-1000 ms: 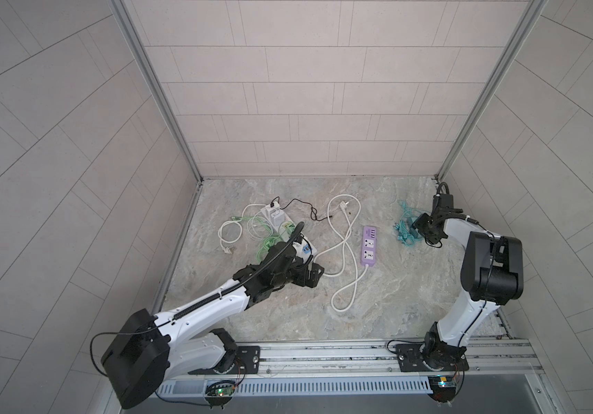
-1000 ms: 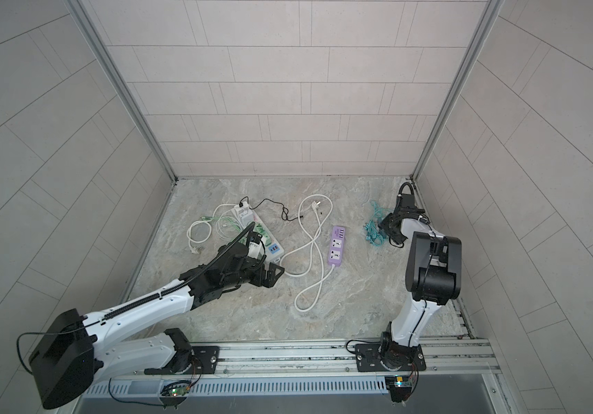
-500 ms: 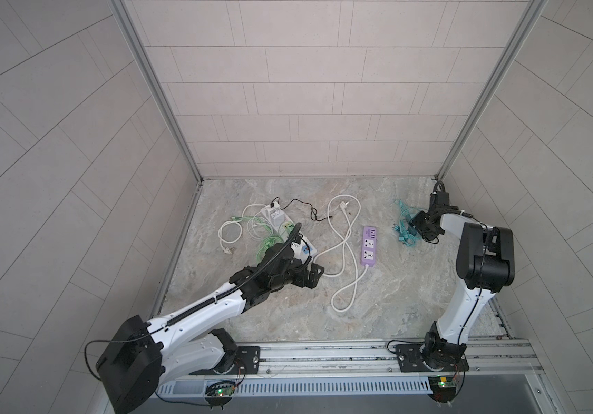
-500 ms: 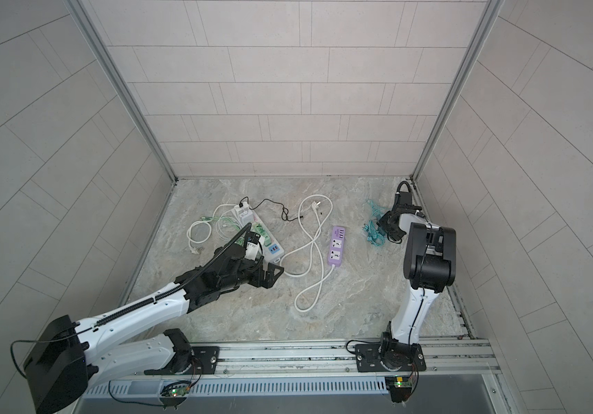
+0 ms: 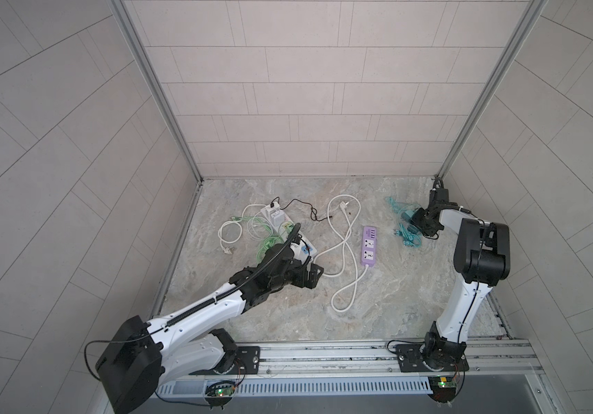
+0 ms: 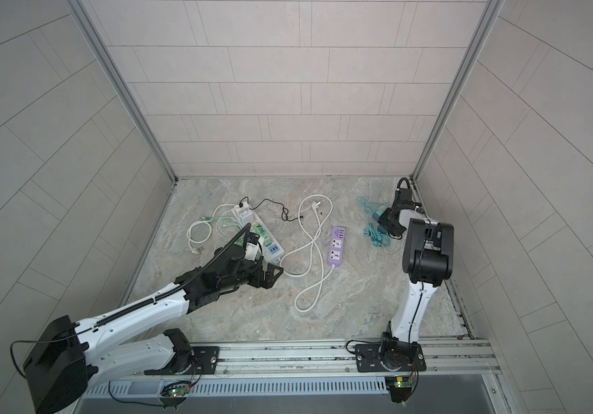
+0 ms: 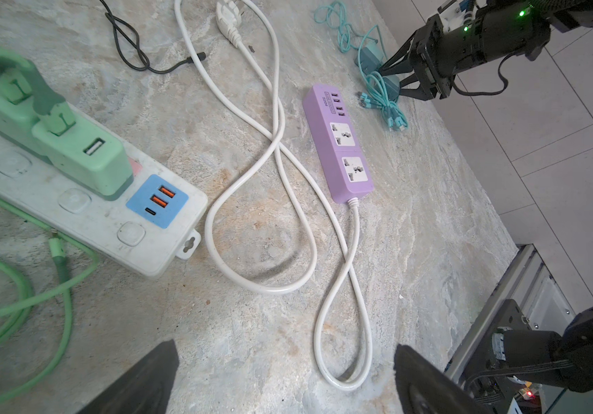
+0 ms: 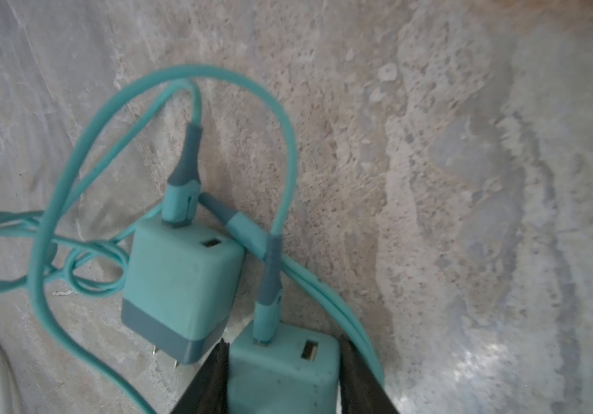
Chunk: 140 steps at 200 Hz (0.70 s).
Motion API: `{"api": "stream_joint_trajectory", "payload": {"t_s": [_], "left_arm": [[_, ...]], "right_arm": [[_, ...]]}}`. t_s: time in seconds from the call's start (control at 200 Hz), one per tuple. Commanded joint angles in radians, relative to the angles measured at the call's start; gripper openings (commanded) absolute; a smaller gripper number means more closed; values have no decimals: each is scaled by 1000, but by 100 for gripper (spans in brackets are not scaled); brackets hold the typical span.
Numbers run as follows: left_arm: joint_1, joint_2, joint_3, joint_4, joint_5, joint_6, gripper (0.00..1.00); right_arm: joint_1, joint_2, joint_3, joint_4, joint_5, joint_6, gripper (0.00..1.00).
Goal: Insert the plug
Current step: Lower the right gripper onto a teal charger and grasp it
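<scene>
My right gripper (image 8: 283,343) is shut on a teal charger plug (image 8: 282,376), with a finger pressed on each side and a teal cable in its top. A second teal charger (image 8: 180,286) lies just beside it on the stone floor. In both top views this gripper (image 5: 417,224) (image 6: 386,222) is low at the far right, by the wall. The purple power strip (image 5: 369,245) (image 6: 338,245) (image 7: 341,143) lies mid-floor with both sockets bare. My left gripper (image 5: 311,276) (image 7: 284,351) hangs open over bare floor, left of that strip, holding nothing.
A white power strip (image 7: 72,200) with green chargers plugged in lies at the left among green cables (image 5: 270,243). The purple strip's white cord (image 5: 345,247) loops across the middle, ending in a loose white plug (image 5: 342,205). Teal cables (image 5: 404,236) are bunched beside the right gripper.
The right gripper's jaws have closed onto the teal charger plug, and that arm's elbow has moved only a little. The left arm has barely shifted.
</scene>
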Motion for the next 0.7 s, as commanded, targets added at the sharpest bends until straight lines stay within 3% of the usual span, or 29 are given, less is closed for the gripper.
{"api": "stream_joint_trajectory", "payload": {"t_s": [0.0,0.12,0.285,0.505,0.696], "left_arm": [[-7,-5,-9,-6,-8,-3,100],[-13,6,-7,-2,-16,-1,100],[-26,32,6,12,-15,-2,100],[-69,49,61,46,-20,33,100],[-77,155,112,266,110,23,99]], "right_arm": [[-4,-30,-58,-64,4,-17,33],[1,-136,-102,-43,18,-31,25],[7,-248,-119,-71,35,-56,22],[46,-474,-240,15,-69,-59,23],[175,-671,-386,114,-188,-50,23]]}}
